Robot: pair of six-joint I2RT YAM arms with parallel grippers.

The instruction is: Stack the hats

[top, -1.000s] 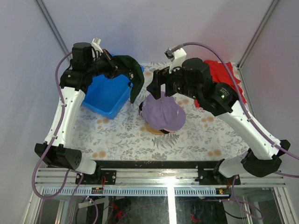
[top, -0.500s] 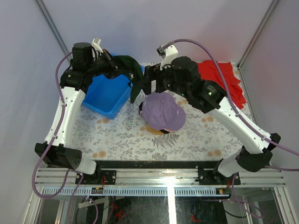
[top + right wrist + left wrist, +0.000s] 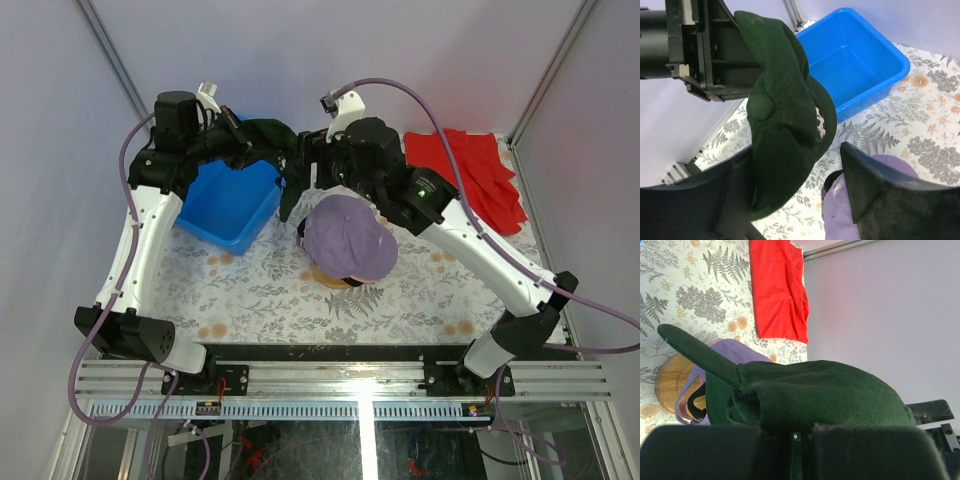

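Note:
My left gripper (image 3: 258, 148) is shut on the crown of the dark green cap (image 3: 278, 150) and holds it in the air over the blue bin's far right corner, brim hanging down. In the left wrist view the cap (image 3: 830, 395) fills the frame above the gripper (image 3: 795, 432). My right gripper (image 3: 303, 172) is open, and in the right wrist view the cap's crown hangs between its two fingers (image 3: 875, 190). The lavender cap (image 3: 346, 236) sits on the round wooden stand (image 3: 330, 276). A black strap shows under it. The pink and black caps are hidden.
A blue bin (image 3: 225, 205) stands at the back left, also in the right wrist view (image 3: 850, 60). A red cloth (image 3: 470, 175) lies at the back right, also in the left wrist view (image 3: 775, 290). The table has a fern-patterned cover.
My right arm has swung left and back, bringing its open gripper up to the hanging green cap and uncovering more of the red cloth. The left arm and lavender cap have not moved.

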